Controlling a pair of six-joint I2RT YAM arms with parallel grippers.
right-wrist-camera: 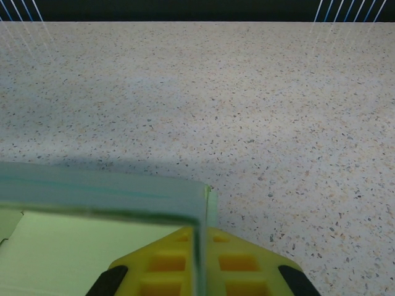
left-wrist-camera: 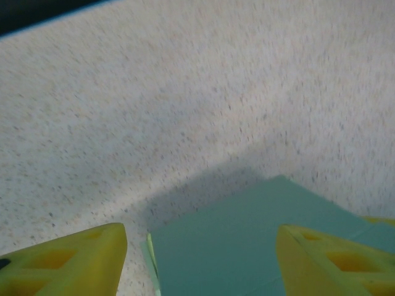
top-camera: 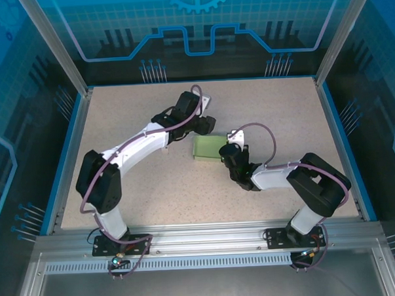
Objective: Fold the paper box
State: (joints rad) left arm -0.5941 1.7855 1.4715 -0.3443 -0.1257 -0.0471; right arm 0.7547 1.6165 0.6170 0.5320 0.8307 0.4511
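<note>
Top view: bright, even overhead light. Table (top-camera: 153, 183) is flat-lit, with short soft shadows under the arms (top-camera: 138, 147). Surround dark, blue panels (top-camera: 198, 23) glowing, no glare. Left wrist: whole frame soft, speckle smeared, left fingers (left-wrist-camera: 68, 262) out of focus. Box (left-wrist-camera: 247, 240) throws a diffuse shadow up-left. Right wrist: mid-distance speckle sharp, near box (right-wrist-camera: 92, 246) wall and right fingers (right-wrist-camera: 234, 262) blurred. Faint shadow just beyond the box, top strip black.
</note>
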